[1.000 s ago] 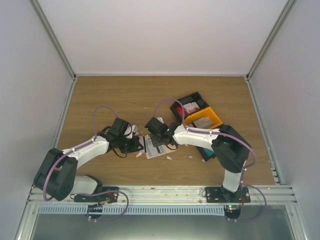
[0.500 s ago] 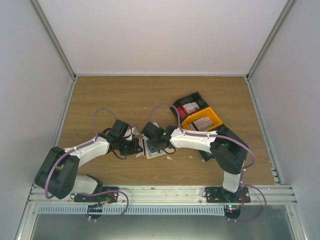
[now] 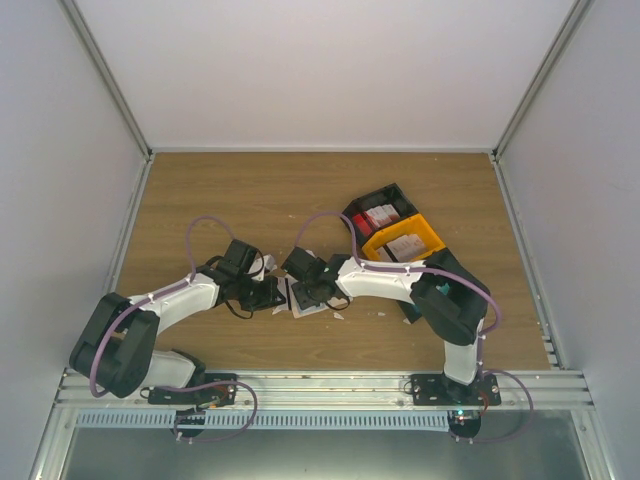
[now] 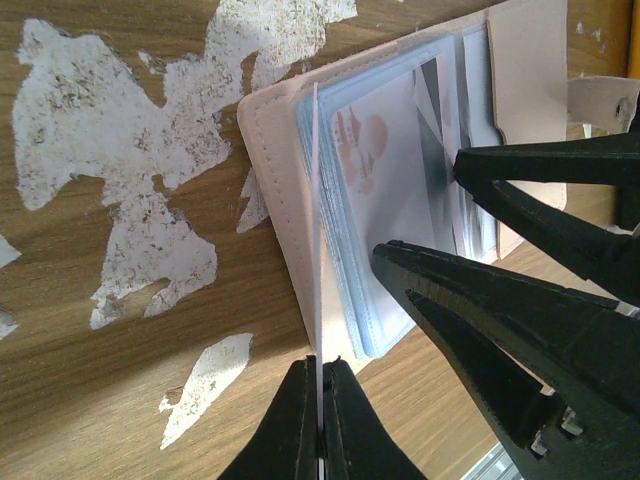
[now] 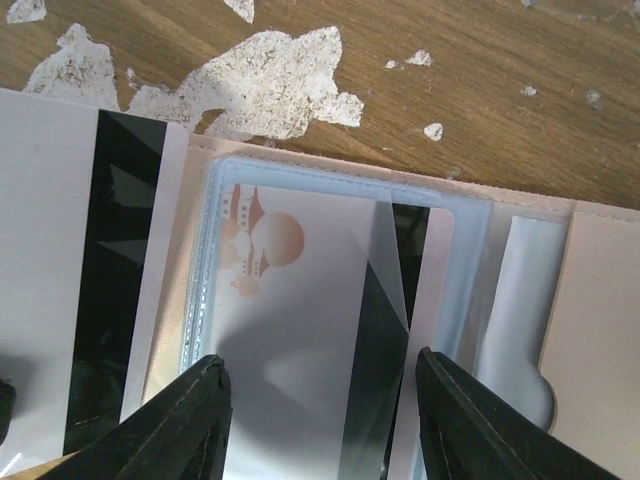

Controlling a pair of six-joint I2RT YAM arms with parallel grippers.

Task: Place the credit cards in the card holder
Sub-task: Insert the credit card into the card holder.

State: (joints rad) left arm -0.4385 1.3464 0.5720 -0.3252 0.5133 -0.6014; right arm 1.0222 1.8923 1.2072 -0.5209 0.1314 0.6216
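Left tool tight on white card; right tool agape.

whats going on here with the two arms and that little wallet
The card holder lies open on the table. The left gripper is shut on one white card at its edge, pinching it upright. The right gripper is open just over a white card with an orange print that lies at a sleeve pocket. The held card, with a black stripe, is beside it.
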